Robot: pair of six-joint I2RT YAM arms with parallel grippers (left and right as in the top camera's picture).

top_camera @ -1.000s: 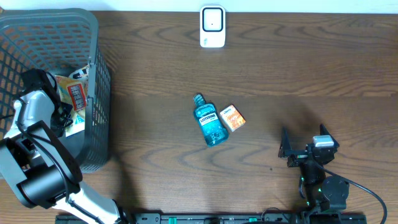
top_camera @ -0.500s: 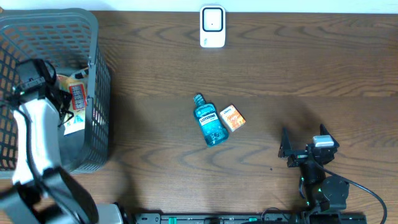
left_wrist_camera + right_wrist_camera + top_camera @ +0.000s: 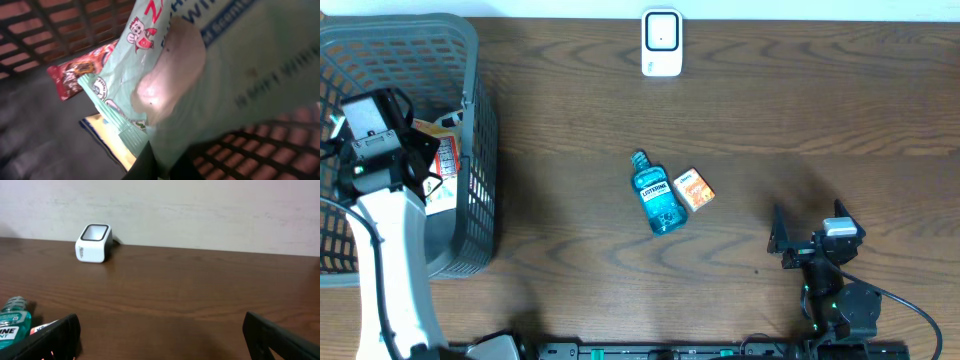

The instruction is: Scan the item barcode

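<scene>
Basket mesh (image 3: 65, 20) behind packet (image 3: 225, 85), within left pincer (image 3: 165, 164)

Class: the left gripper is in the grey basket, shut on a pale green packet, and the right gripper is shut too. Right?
No: the right gripper is open, fingers wide apart in the right wrist view. The left gripper is in the grey basket, shut on the pale green packet.

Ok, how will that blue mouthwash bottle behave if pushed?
The mouthwash bottle lies on its side, so it probably won't tip but may rock or slide. It looks filled with blue liquid, so likely heavy for its size. Smooth plastic, possibly slippery.
</scene>
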